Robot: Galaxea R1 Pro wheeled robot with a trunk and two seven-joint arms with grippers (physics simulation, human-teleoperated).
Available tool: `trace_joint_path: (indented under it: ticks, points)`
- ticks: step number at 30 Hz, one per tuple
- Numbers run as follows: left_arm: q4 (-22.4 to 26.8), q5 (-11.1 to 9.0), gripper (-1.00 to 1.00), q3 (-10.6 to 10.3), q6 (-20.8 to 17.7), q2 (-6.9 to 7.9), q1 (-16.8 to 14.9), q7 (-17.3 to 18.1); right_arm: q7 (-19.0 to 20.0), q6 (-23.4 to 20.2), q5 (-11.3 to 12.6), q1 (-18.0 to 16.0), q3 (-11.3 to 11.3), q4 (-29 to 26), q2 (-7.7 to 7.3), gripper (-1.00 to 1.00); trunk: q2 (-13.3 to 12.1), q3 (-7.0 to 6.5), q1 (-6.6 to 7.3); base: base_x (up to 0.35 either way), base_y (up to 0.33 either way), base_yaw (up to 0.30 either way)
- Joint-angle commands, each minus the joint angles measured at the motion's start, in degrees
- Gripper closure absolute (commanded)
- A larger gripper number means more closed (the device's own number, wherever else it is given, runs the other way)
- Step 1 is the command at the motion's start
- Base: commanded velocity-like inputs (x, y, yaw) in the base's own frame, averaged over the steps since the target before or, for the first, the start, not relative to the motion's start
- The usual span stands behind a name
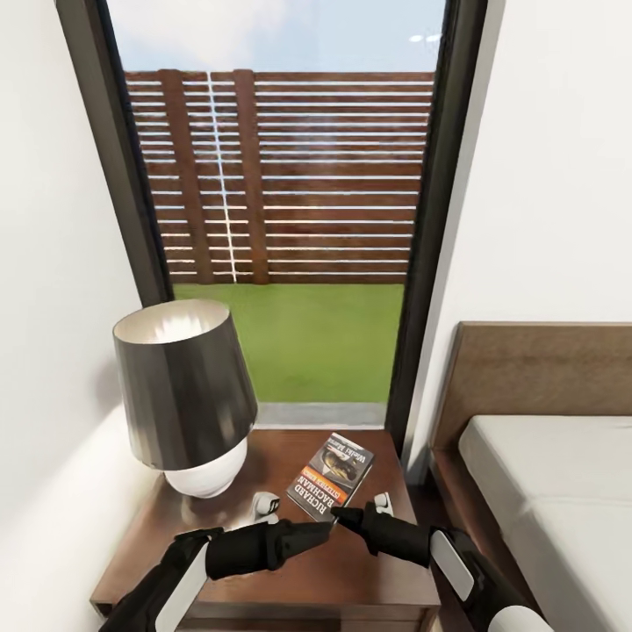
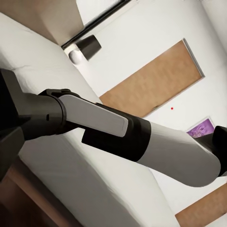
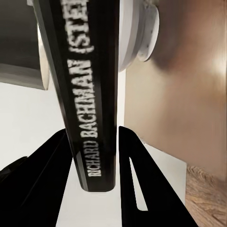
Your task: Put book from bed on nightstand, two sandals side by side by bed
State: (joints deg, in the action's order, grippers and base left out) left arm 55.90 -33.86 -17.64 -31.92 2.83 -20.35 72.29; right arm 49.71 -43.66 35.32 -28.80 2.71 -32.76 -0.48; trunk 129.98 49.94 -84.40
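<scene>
1. The book [image 1: 331,477] is sitting over the nightstand [image 1: 351,570], near its middle, just beside the lamp [image 1: 186,395]; whether it is resting flat yet, you cannot tell.
2. Your right gripper [image 3: 97,165] is clamping the book's spine between its 2 fingers.
3. Your left gripper [image 1: 307,534] is reaching in beside the book's near corner; its jaw state cannot be told.
4. You are likely finishing the book step: releasing remains, then both sandals.
5. The glossy brown top is lying between a tall window [image 1: 290,219] and the bed [image 1: 562,491].
</scene>
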Motion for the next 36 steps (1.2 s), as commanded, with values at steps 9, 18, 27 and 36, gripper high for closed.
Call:
trace_joint_path:
  ticks: [9,18,27,36]
  points:
    - [0.0,-0.51,-1.0,-0.12,-0.59,0.07,-0.04,-0.04,-0.12,-0.29,0.45,-0.03,0.19,-0.03,-0.05,1.0,0.02,0.06,-0.02,0.099,0.0,0.0]
    - [-0.01,-0.44,-1.0,-0.18,-0.6,0.0,-0.04,-0.18,-0.14,-0.29,0.45,-0.03,0.19,0.05,-0.05,1.0,1.23,0.6,-0.68,0.0,0.0,0.0]
    - [-0.01,-0.42,-1.0,-0.23,-0.52,-0.02,-0.04,-0.22,-0.14,-0.29,0.45,-0.03,0.19,0.01,-0.05,1.0,4.83,2.21,-2.66,0.0,0.0,0.0]
    - [-0.01,-0.42,-1.0,-0.26,-0.52,-0.02,-0.04,-0.22,-0.14,-0.29,0.45,-0.03,0.19,0.02,-0.05,1.0,8.44,3.83,-4.63,0.0,0.0,0.0]
